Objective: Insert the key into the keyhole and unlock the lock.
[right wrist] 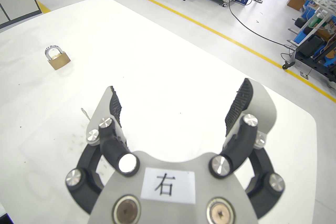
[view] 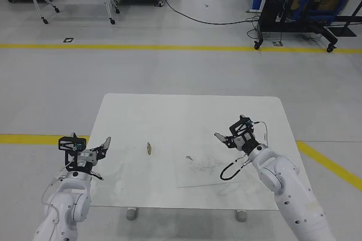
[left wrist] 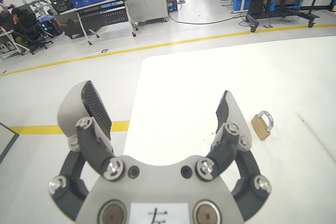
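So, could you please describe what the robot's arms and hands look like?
The left arm and right arm have smooth white shells; a black cable loops beside the right wrist. The left hand and right hand each have two pale fingers with black ribbed pads, a silver plate, black brackets and a white label.

- We see a white table (view: 187,114) with round corners.
- A small gold lock (view: 149,147) with a silver loop sits on it, a bit left of the middle.
- A tiny key (view: 189,158) lies on the table near the lock, not touching it.
- Little dark marks (view: 208,164) dot the top just beside the key.
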